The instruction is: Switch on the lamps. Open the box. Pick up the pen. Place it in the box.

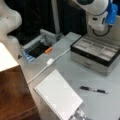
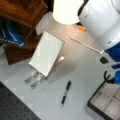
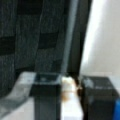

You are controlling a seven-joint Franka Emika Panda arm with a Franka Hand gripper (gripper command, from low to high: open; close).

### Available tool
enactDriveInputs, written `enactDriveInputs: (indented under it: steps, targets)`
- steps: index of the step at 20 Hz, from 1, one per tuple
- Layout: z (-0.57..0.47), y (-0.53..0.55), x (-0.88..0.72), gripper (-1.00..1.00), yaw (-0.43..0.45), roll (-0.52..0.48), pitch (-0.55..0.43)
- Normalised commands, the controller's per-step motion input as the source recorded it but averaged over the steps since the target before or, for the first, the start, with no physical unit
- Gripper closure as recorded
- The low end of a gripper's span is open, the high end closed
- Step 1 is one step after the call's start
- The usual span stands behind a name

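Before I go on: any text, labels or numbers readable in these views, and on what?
None can be read.
box: open; pale patch on its front wall, too blurred to read.
pen: on the table, no legible print.
notebook: blank cover.
blue object by the wooden block: pale marks, unreadable.
gripper: no marking.

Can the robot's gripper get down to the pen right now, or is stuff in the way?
Probably yes. The pen lies alone on bare table, nothing on top, notebook and open box apart from it. The gripper is up by the box.
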Motion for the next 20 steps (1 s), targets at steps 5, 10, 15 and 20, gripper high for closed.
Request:
enactDriveInputs:
  steps: [5, 10, 15, 20]
  targets:
    - [0.08, 0.3, 0.33, -1.0, 0.044, -0.105, 0.096]
    - [0.12, 0.29, 0.25, -1.0, 0.06, -0.089, 0.074]
    - [0.14, 0.19, 0.18, -1.0, 0.069, -0.095, 0.073]
    - [0.12, 0.19, 0.14, -1.0, 0.058, -0.11, 0.076]
